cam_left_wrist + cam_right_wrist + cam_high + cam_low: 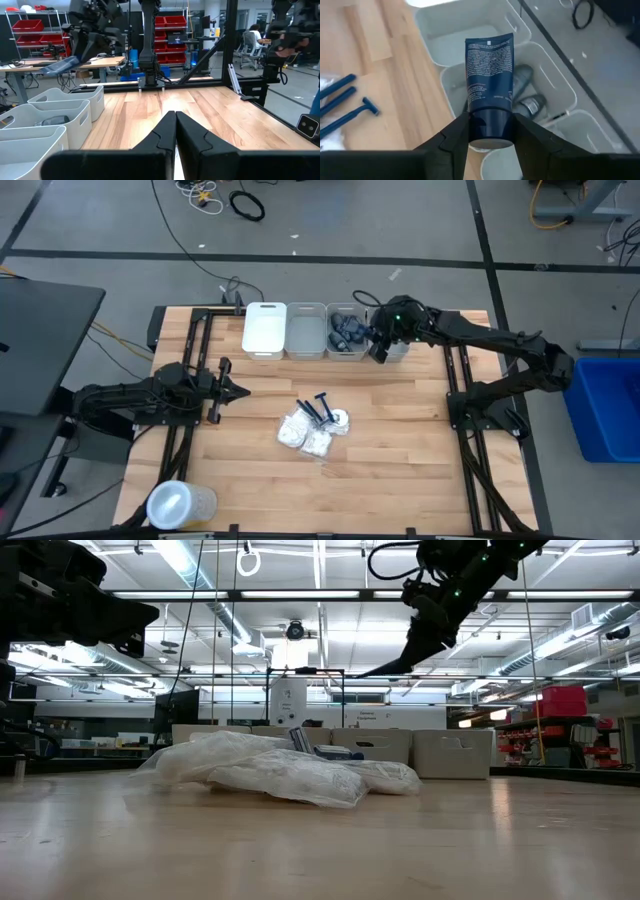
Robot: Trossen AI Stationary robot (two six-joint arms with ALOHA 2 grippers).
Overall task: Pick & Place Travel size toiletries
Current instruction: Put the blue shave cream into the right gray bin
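Currently the right gripper [491, 131] clamps one dark blue printed toiletry tube [489, 75] by its cap end, above the white plastic bin [347, 332] holding two or three dark oblong containers [529, 102]. Four bins in the row. On the wooden table [400, 430]: three blue T-shaped razors [318, 410], about three white crinkly packets [305, 435]. Left gripper [175, 131] closed, empty, at the table's left side.

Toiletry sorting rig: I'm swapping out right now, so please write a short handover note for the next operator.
Right end effector: shut on a dark blue tube, held above the white bins.
Left end effector: shut, empty, waiting at the table's left side.
Done: a few dark containers lie in one bin.
Left: release the tube; blue razors and white packets are piled mid-table.
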